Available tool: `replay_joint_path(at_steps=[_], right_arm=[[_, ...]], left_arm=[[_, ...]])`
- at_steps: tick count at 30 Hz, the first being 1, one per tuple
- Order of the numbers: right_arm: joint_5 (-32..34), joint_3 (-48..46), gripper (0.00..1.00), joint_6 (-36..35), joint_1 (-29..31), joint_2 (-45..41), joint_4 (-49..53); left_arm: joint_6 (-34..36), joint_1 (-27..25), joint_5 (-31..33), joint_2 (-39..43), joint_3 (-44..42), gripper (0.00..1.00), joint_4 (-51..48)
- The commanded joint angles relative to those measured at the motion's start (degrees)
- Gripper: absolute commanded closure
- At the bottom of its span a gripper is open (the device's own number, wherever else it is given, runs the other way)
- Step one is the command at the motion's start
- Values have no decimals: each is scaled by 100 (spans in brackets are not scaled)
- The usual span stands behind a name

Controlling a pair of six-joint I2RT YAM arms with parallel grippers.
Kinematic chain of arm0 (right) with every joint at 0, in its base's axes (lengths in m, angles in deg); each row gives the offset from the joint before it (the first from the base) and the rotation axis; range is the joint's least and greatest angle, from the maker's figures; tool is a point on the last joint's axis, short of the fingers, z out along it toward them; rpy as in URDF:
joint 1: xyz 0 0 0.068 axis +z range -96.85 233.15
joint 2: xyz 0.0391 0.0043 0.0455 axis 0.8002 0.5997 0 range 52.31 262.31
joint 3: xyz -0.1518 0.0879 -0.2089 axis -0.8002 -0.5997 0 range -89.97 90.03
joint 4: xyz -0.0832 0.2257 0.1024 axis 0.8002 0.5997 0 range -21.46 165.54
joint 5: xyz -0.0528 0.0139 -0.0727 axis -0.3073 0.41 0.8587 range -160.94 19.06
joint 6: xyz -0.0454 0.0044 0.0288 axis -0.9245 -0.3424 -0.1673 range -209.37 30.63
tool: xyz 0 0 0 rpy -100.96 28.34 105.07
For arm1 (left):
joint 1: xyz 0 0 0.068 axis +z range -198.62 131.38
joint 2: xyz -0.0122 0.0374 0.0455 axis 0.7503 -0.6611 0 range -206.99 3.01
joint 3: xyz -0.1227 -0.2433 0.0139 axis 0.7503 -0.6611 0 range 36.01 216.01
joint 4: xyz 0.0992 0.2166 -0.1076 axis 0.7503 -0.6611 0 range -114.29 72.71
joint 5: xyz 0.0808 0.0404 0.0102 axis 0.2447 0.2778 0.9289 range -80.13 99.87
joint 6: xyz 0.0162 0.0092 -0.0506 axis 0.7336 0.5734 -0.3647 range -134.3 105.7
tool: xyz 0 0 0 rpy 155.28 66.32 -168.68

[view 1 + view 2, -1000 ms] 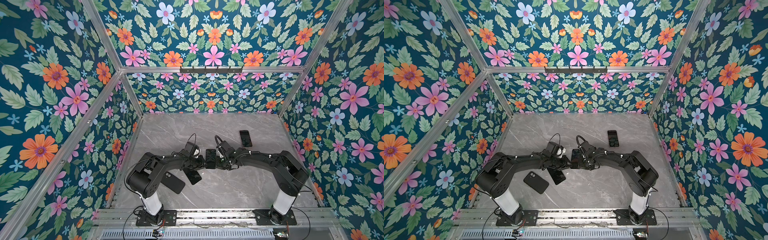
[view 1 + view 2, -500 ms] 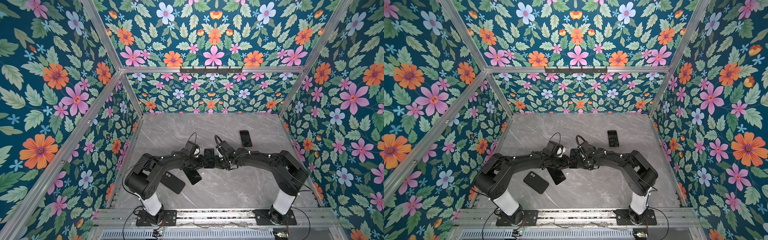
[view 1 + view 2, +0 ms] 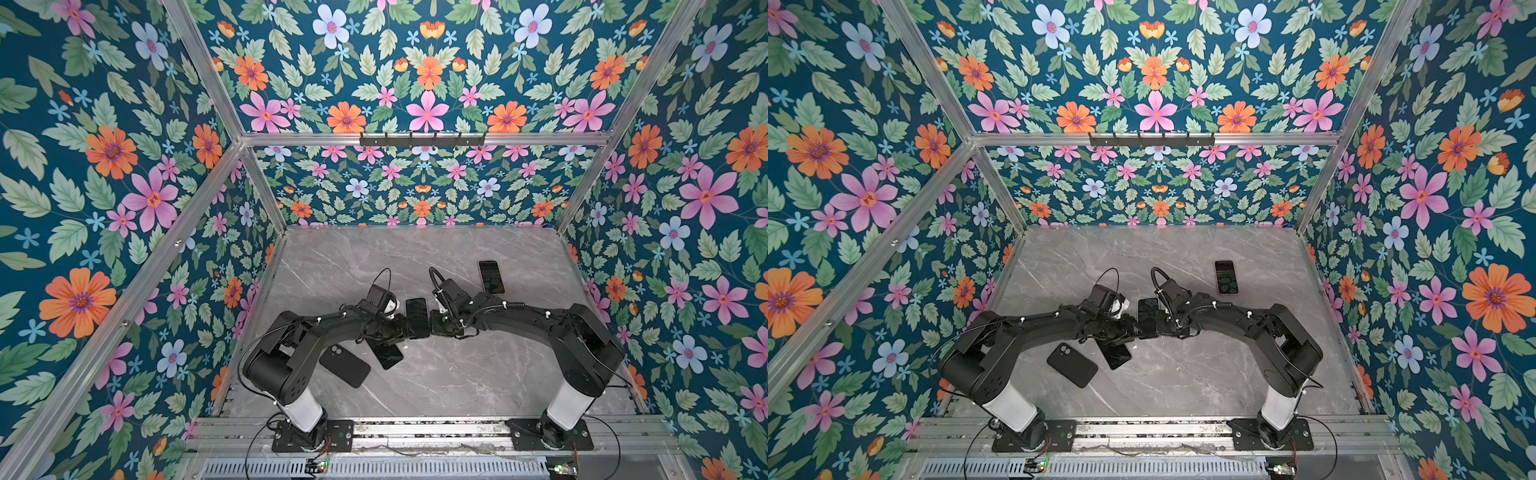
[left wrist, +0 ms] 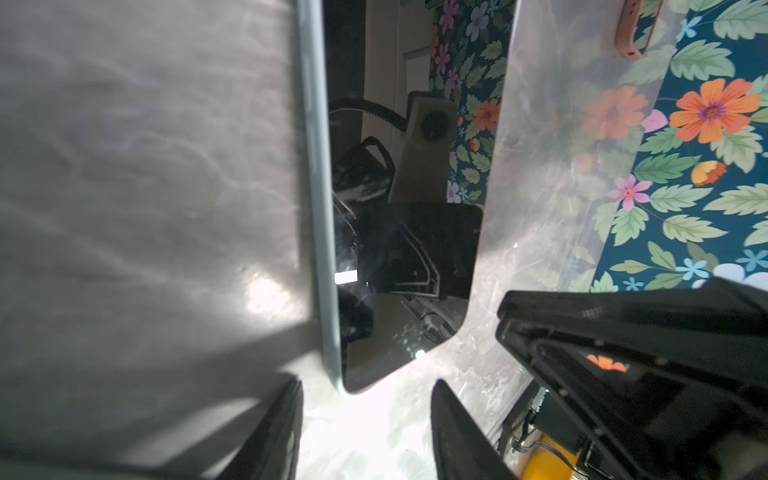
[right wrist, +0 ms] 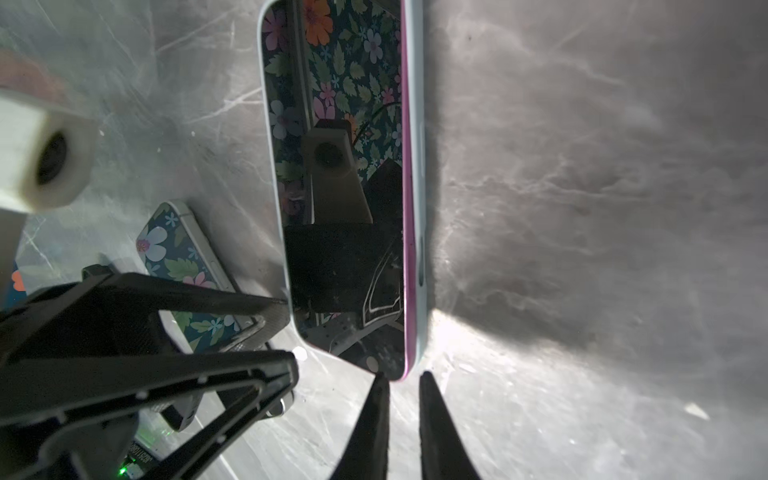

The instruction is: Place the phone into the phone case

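Left gripper (image 4: 365,384): half open and closing, off the phone (image 3: 417,318).
Right gripper (image 5: 403,386): narrow, closing at the phone's corner; I cannot tell if it holds.
Phone: flat, mid table (image 3: 457,374), one long edge still stands up out of its case (image 5: 419,166).
Meaning: job looks nearly done.

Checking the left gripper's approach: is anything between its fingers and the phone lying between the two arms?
Nothing visible. In the left wrist view the left gripper is open, and the near end of the phone lies right at its fingertips, with the right gripper beside it.
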Motion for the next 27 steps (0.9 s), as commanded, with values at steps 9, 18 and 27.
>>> replay_joint_path(at_steps=[9,18,27], right_arm=[[-235,118,89,191,10,295,-93],[-407,126,94,245,43,442,-205],[-631,100,96,340,115,607,-342]], left_arm=[[-215,6,31,-72,-221,61,66],[-259,6,-55,-167,-256,64,268],[-335,7,-129,-177,-302,65,447]])
